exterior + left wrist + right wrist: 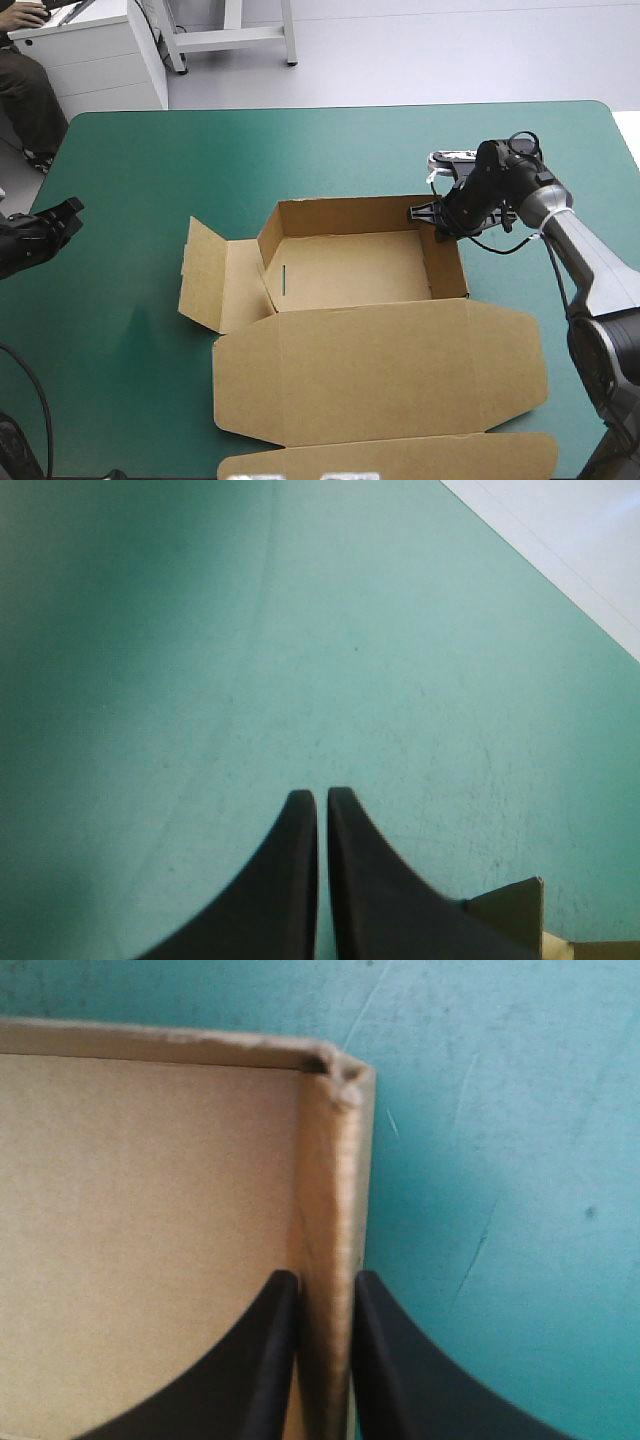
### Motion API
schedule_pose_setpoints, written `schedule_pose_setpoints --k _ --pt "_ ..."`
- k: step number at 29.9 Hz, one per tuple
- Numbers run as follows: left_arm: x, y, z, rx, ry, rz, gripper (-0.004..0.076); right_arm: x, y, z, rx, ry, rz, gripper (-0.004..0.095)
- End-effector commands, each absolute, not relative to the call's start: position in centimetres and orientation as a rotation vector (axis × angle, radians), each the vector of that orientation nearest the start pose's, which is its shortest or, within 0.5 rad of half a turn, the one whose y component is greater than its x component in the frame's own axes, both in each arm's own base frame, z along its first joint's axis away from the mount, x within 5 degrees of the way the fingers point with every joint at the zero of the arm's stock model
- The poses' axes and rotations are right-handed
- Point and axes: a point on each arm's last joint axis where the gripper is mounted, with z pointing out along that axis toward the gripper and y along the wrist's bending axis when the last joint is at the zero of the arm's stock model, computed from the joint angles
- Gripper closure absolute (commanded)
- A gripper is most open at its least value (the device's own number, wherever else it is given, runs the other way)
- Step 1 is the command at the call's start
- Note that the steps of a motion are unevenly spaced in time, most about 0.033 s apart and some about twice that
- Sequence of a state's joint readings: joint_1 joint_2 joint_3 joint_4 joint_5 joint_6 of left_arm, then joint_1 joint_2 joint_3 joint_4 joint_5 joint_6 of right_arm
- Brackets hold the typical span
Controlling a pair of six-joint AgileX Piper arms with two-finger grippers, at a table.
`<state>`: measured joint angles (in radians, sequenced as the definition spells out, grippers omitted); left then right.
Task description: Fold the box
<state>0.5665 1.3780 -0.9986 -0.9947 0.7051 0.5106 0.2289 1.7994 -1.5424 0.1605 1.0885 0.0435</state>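
Note:
The brown box [350,270] lies mid-table as an open tray. Its far and right walls stand up, and its left flap [205,275] is splayed outward on the teal-green cover. The wide lid [380,370] lies flat toward the near edge. My right gripper [432,215] sits at the far end of the right wall. In the right wrist view my right gripper [325,1278] is partly open astride that wall [338,1180], one finger inside the tray and one outside, just short of the corner [340,1070]. My left gripper [68,212] hovers near the table's left edge, shut and holding nothing [322,796].
Bare teal-green cover [130,320] stretches between the left gripper and the box, and also beyond the far wall [300,150]. A corner of brown board [520,905] shows beside the left fingers. The lid's tuck strip [400,455] reaches the near edge.

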Motion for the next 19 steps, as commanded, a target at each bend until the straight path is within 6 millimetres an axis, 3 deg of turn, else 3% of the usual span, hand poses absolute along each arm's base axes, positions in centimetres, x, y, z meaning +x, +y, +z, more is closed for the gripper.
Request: schedule_pose_setpoints --k 1,4,7,14,19 --pt "26.7 11.1 32.6 -0.706 2.008 -0.543 0.0711 36.3 9.7 30.9 -0.199 2.754 0.297 0.0455" --pt "26.6 11.1 32.6 -0.704 2.011 -0.54 0.0711 36.3 9.7 31.4 -0.205 2.755 0.295 0.0175" --pt "26.6 11.1 32.6 -0.692 2.015 -0.535 0.0711 36.3 9.6 32.7 -0.219 2.75 0.287 0.0015" --pt "26.6 11.1 32.6 -0.686 2.018 -0.535 0.0722 35.9 9.6 37.4 -0.243 2.673 0.292 -0.0009" --pt "26.6 11.1 32.6 -0.686 2.018 -0.536 0.0728 33.6 8.8 39.6 -0.237 2.618 0.263 -0.001"
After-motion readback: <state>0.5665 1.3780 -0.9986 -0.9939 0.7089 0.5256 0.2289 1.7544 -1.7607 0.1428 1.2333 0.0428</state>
